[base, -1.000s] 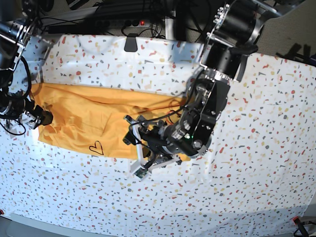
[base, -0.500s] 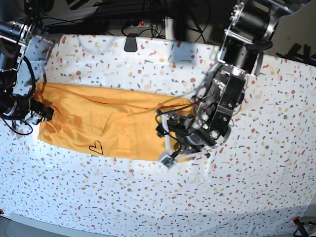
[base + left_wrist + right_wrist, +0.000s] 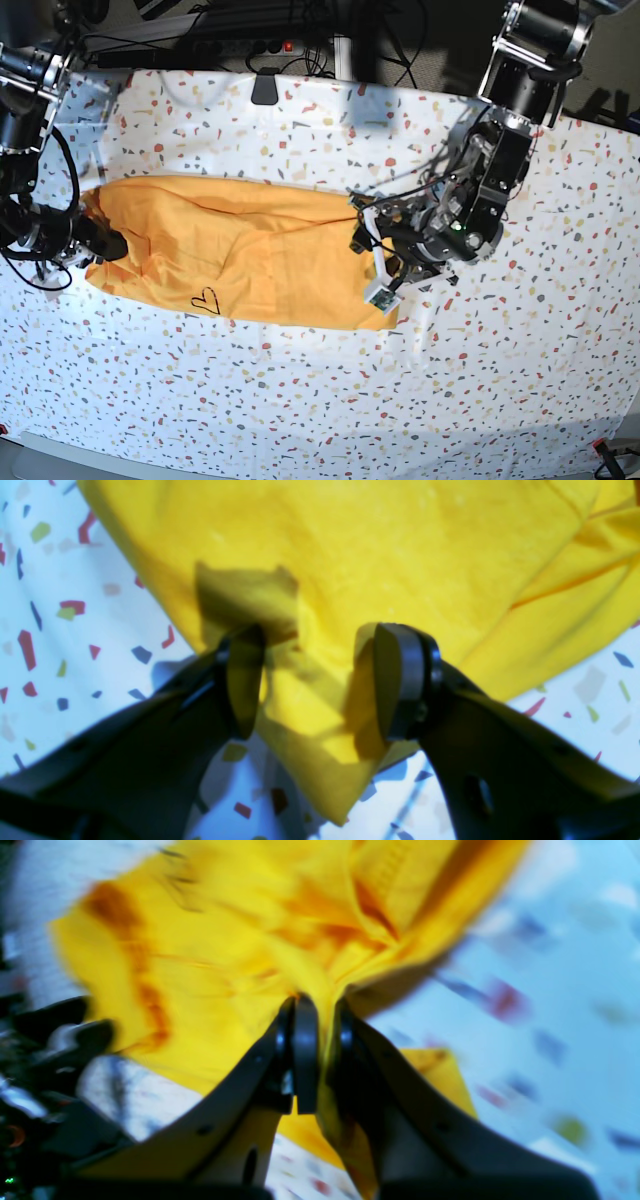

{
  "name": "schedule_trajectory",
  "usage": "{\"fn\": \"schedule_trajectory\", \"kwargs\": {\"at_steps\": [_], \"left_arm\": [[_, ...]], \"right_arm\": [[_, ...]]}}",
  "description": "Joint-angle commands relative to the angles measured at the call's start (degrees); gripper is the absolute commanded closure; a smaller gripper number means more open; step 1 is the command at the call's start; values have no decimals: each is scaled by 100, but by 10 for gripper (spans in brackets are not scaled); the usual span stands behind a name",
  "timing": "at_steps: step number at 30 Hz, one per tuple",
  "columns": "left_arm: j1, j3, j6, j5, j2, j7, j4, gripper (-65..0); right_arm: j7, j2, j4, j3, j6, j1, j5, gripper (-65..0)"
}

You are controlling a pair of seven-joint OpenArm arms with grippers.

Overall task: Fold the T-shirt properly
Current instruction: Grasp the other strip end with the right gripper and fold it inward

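The T-shirt (image 3: 240, 255) lies in a long band across the centre-left of the speckled tablecloth (image 3: 520, 380). Left gripper (image 3: 320, 680): jaws apart, straddling a cloth corner. Right gripper (image 3: 322, 1040): jaws closed, apparently pinching yellow fabric, though that view is blurred.

Spread lengthwise across the middle of the surface (image 3: 520, 380), the T-shirt (image 3: 240, 255), with its heart outline (image 3: 204, 298) close to the near edge, left of centre. At its left end, the right gripper (image 3: 108, 245), jaws pinched on a bunch of fabric; at its right end, the left gripper (image 3: 372, 262), jaws parted astride the corner. Beyond the far edge of the surface, a tangle of cables (image 3: 230, 25).
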Motion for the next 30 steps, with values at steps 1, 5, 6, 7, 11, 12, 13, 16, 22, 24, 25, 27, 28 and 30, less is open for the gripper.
{"fn": "schedule_trajectory", "kwargs": {"at_steps": [1,5,6,7,11,12,13,16,22,24,25,27,28,30], "left_arm": [[-155,-22,-4,-39,17,-122,109,-342],[-160,-22,-2,-44,17,-120,109,-342],[-160,-22,-4,-48,17,-120,109,-342],[-162,-22,-4,-57,17,-120,109,-342],[-160,-22,-4,-59,17,-120,109,-342],[-160,-22,-4,-59,17,-120,109,-342],[-160,-22,-4,-61,17,-120,109,-342],[-160,-22,-4,-61,20,-120,109,-342],[-160,-22,-4,-61,15,-120,109,-342],[-160,-22,-4,-61,17,-120,109,-342],[-160,-22,-4,-61,17,-120,109,-342],[-160,-22,-4,-63,17,-120,109,-342],[-160,-22,-2,-63,17,-118,109,-342],[-160,-22,-2,-63,17,-114,109,-342]], "right_arm": [[-52,46,223,11,34,184,278,0],[-442,-326,748,11,34,302,686,0],[-483,-437,866,11,34,319,793,0],[-494,-562,970,11,34,348,870,0],[-494,-1130,1139,11,34,485,964,0],[-494,-1285,1139,11,34,527,955,0],[-492,-1440,1139,11,34,562,938,0],[-516,-1899,1139,11,34,669,852,0],[-535,-2662,1137,11,34,710,542,0],[-509,-2865,1137,11,34,713,479,0],[-501,-2959,1137,11,34,713,439,0],[-509,-3132,1137,11,34,708,420,0],[-505,-3211,1137,11,34,710,396,0],[-348,-3335,1137,11,34,710,125,0]]}}
